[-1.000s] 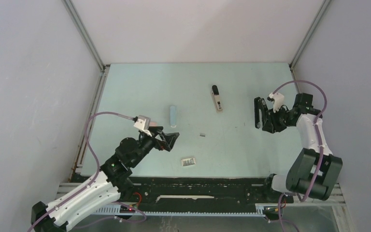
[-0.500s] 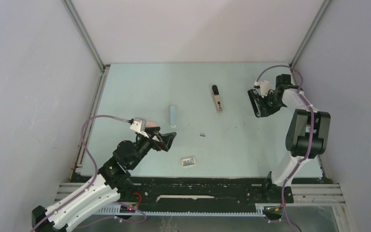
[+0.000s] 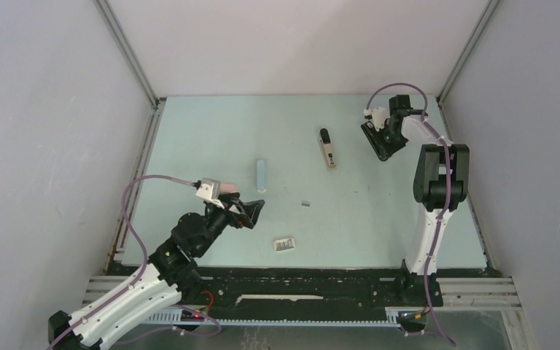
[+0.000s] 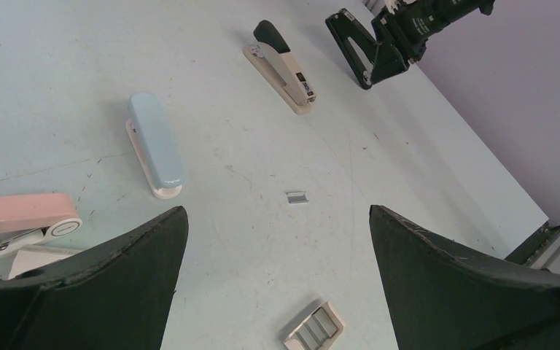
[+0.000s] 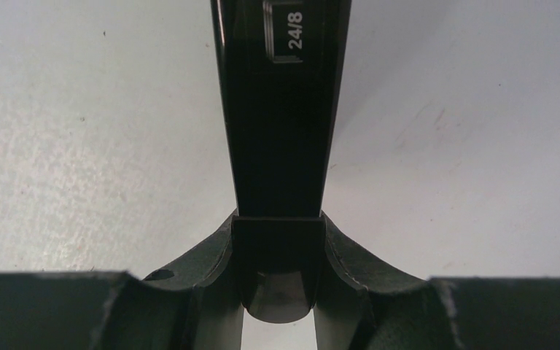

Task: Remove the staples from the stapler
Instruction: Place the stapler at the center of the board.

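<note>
My right gripper (image 3: 380,140) is shut on a black stapler (image 5: 281,109) marked 24/8 and holds it over the table's back right. That stapler also shows in the left wrist view (image 4: 357,45). A tiny silver-grey strip of staples (image 3: 305,203) lies loose on the table's middle, and it shows in the left wrist view (image 4: 297,197). My left gripper (image 3: 254,209) is open and empty, well above the front left, its gap (image 4: 277,213) facing the strip.
A light blue stapler (image 3: 261,173) lies left of centre. A beige and black stapler (image 3: 327,148) lies at the back middle. A pink stapler (image 4: 25,219) sits by my left gripper. A small white-and-grey box (image 3: 285,243) lies near the front edge.
My right arm has swung the black stapler from the right side toward the back of the table. My left gripper has drawn back a little and stays open.
</note>
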Controlling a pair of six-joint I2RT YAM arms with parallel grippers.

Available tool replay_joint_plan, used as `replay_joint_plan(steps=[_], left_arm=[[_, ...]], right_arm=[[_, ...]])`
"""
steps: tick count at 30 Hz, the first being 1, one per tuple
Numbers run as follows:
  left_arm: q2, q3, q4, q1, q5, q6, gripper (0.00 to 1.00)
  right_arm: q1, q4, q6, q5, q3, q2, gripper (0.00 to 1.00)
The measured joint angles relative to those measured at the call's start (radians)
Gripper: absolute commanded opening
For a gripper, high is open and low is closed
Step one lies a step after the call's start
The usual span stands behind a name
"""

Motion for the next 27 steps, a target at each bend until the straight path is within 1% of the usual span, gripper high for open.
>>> replay_joint_plan(steps=[14, 18, 22, 27], left_arm=[[0.037, 0.0, 0.001, 0.0, -0.013, 0.0, 1.0], [0.043, 0.0, 0.001, 0.0, -0.013, -0.004, 1.0], [0.047, 0.0, 0.001, 0.0, -0.012, -0.008, 1.0], [0.059, 0.0, 0.002, 0.0, -0.012, -0.015, 1.0]], right_arm=[[0.014, -0.006, 0.036, 0.01, 0.047, 0.039, 0.35], [0.014, -0.013, 0.044, -0.001, 0.061, 0.047, 0.43], [0.014, -0.017, 0.053, -0.027, 0.081, 0.056, 0.45], [0.016, -0.027, 0.06, -0.053, 0.131, 0.085, 0.46]])
